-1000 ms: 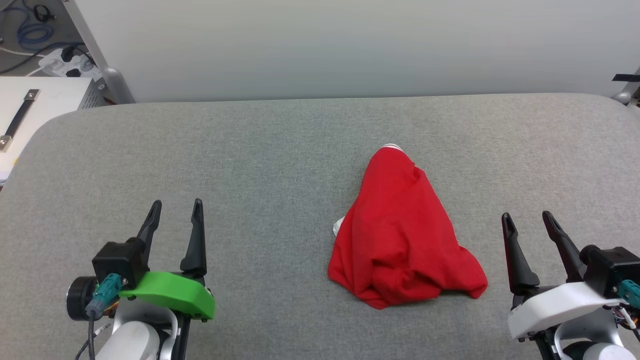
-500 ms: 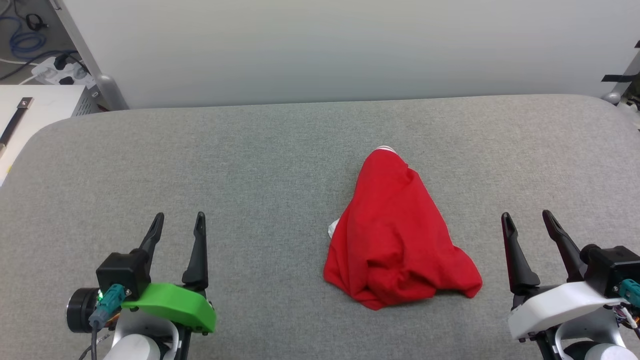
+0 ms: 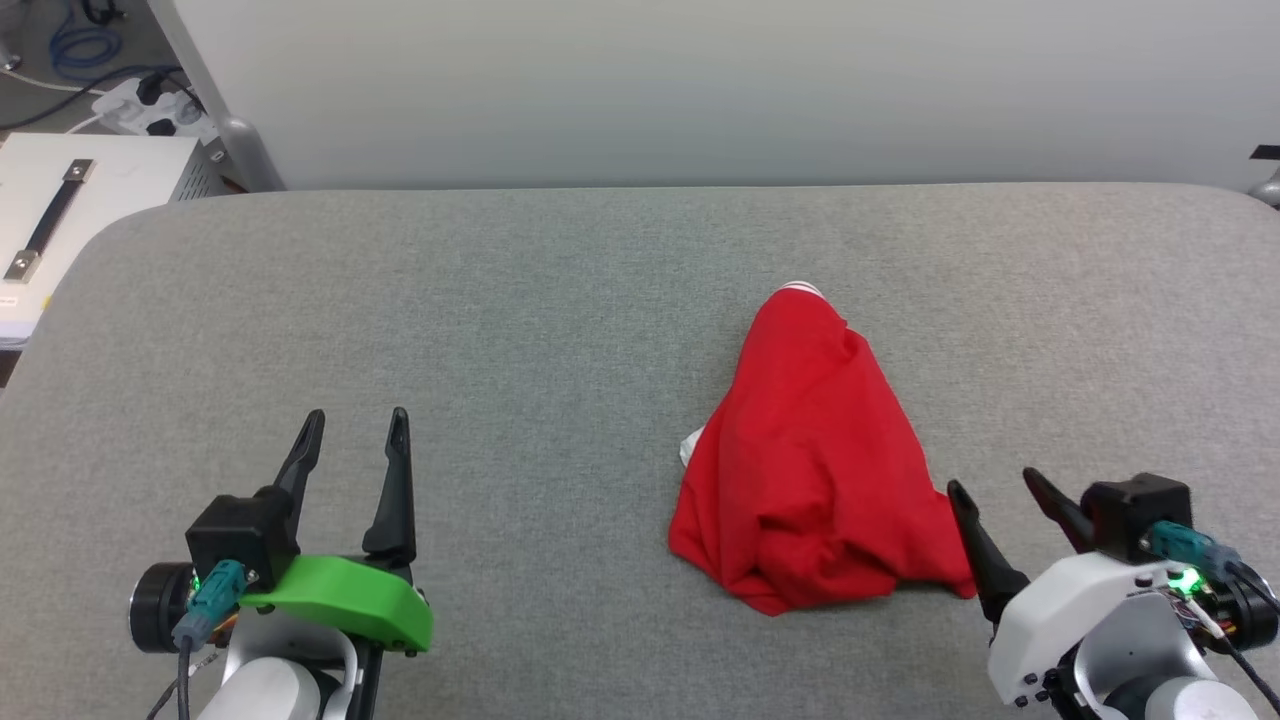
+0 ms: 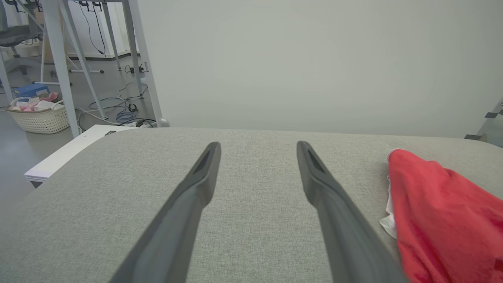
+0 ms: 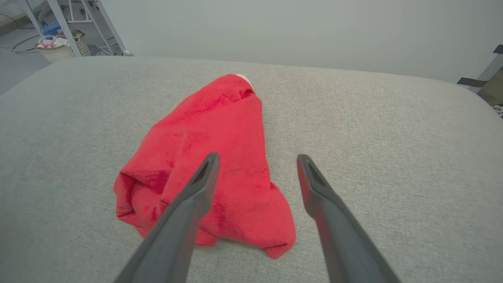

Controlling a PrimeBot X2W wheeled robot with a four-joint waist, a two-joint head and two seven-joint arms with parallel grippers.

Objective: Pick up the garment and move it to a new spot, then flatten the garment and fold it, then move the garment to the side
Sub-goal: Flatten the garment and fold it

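Note:
The garment (image 3: 815, 455) lies crumpled in a red heap right of centre on the grey padded table (image 3: 500, 320), with a bit of white trim showing at its far tip and left edge. It also appears at the right edge of the left wrist view, garment (image 4: 440, 212), and in the middle of the right wrist view, garment (image 5: 212, 165). My right gripper (image 3: 1000, 482) is open, tilted toward the heap's near right corner, close beside it and holding nothing; right gripper (image 5: 255, 157). My left gripper (image 3: 355, 425) stands open at the lower left, far from the cloth; left gripper (image 4: 257, 145).
A pale wall runs behind the table's far edge. A white cabinet with a black handle (image 3: 60, 205) stands off the table's left corner, with cables and a power strip (image 3: 150, 105) behind it. A wicker basket (image 4: 39, 116) sits on the floor.
My right gripper has swung left and turned toward the heap's near right corner. The head camera has shifted slightly. The left gripper and the cloth stay as they were.

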